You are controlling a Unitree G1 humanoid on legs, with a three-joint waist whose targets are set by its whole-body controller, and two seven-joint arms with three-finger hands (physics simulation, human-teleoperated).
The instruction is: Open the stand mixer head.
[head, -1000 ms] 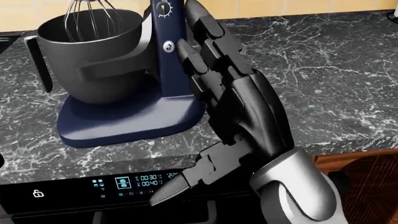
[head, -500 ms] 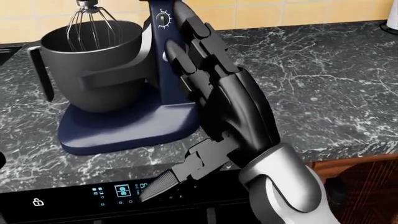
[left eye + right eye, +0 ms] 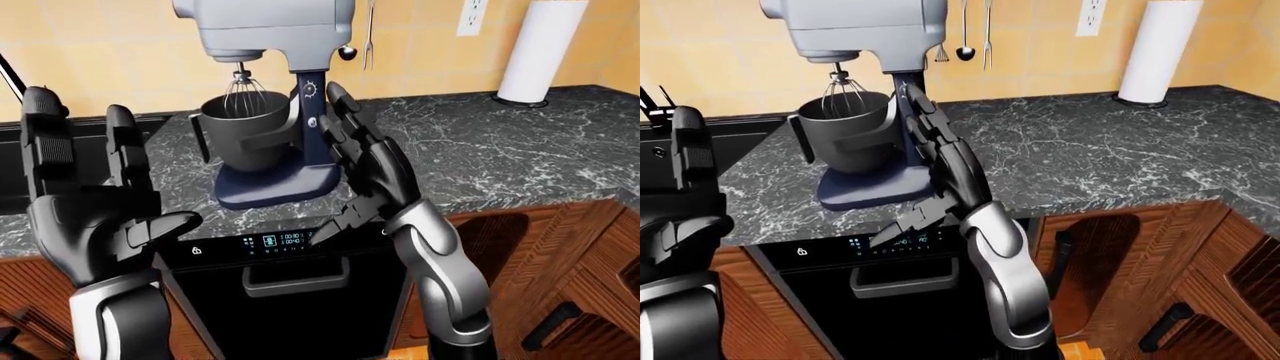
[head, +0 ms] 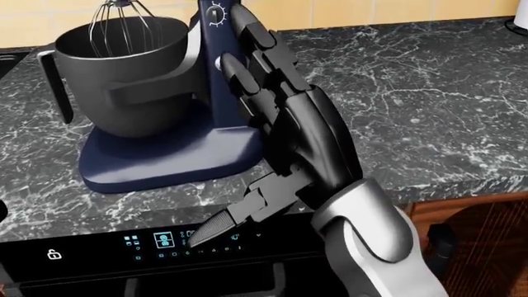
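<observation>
The stand mixer has a navy base (image 3: pixel 275 187), a navy column with a dial (image 4: pixel 216 11) and a grey head (image 3: pixel 265 30). It stands on the black marble counter (image 3: pixel 500 150). The head sits level above the dark bowl (image 4: pixel 124 74), and the wire whisk (image 4: pixel 124 25) hangs into the bowl. My right hand (image 4: pixel 247 124) is open, its fingers stretched up along the right side of the column. Whether it touches the column I cannot tell. My left hand (image 3: pixel 110 172) is open and raised at the left of the left-eye view, apart from the mixer.
A black appliance with a lit control panel (image 3: pixel 270 241) sits under the counter edge. A paper towel roll (image 3: pixel 540 52) stands at the top right. Utensils (image 3: pixel 965 34) hang on the yellow wall. Wooden cabinets (image 3: pixel 560 247) are at the lower right. A dark recess (image 3: pixel 170 127) is left of the mixer.
My right hand has shifted left and now overlaps the mixer column more, and its thumb is also further left. The head view has moved slightly. The mixer head stays put.
</observation>
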